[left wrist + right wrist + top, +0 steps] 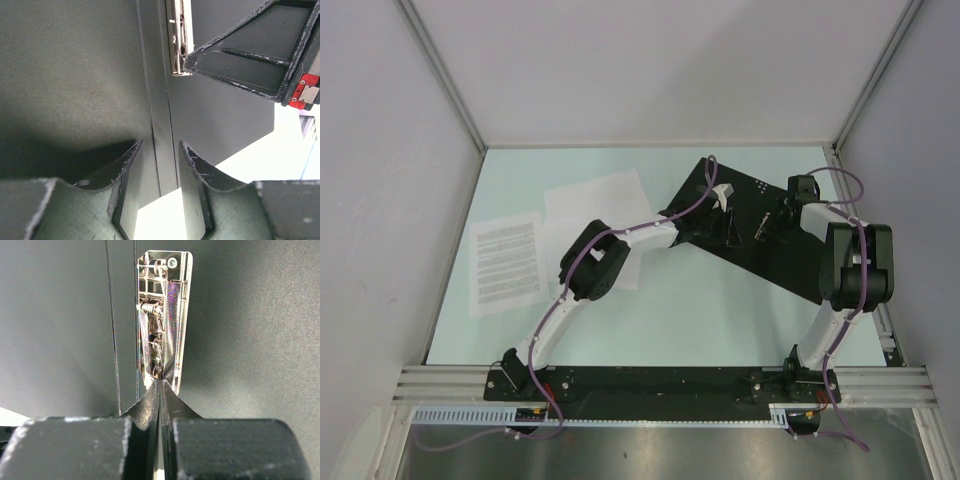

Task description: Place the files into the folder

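Observation:
The folder lies open at the right, black inside up, with small white dots near the middle of its far edge. Left of it lie the files: a sheet of dense text, a blank sheet, and another blank one partly under my left arm. My left gripper stands open over the folder's spine crease, nothing between its fingers. My right gripper is shut, its tips at the near end of the folder's metal clip. I cannot tell if it pinches the clip.
Grey walls enclose the pale table on the left, back and right. In the left wrist view my right gripper's finger sits close above my left one. The folder's near edge borders bright table.

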Motion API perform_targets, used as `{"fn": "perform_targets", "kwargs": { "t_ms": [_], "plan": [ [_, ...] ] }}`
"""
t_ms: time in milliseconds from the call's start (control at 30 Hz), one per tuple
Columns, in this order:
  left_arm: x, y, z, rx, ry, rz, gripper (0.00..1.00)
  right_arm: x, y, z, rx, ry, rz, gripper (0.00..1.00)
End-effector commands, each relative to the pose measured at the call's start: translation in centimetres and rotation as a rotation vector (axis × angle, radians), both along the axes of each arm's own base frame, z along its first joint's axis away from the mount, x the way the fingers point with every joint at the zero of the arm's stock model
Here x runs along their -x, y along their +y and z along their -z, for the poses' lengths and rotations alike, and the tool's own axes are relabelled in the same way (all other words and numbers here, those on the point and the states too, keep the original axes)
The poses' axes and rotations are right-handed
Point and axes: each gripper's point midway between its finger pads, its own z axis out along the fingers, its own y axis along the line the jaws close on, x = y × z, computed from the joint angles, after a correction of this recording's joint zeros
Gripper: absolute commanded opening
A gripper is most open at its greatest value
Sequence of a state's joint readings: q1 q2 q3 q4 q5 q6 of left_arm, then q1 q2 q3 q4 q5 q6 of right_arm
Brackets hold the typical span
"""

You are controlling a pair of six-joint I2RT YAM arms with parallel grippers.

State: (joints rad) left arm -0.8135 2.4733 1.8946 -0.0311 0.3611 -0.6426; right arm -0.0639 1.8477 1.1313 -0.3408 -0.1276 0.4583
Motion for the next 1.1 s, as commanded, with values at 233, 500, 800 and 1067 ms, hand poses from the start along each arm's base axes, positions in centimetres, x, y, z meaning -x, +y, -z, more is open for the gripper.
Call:
{"fn": "perform_targets", "kwargs": {
  "t_ms": [233, 500, 800, 1067],
  "plan": [
    [-0.4, 2.1, 0.1, -0.053, -0.007, -0.017, 0.40, 3.1, -1.7, 2.8, 0.088, 0.103, -0.090, 0.00],
    [0.0, 1.5, -0.8, -0.028, -0.015, 0.005, 0.40, -0.2, 0.4, -5.5, -0.055, -0.156, -0.061, 0.24],
    [0.3, 1.3, -0.7, -0.026, -0.013, 0.005, 0.40, -0.9, 1.1, -4.5, -0.083, -0.140, -0.096, 0.36],
    [0.6, 1.0, -0.9, -0.019, -0.016, 0.011, 0.40, -1.5, 0.9, -3.5, -0.021, -0.118, -0.102, 0.32]
  ]
}}
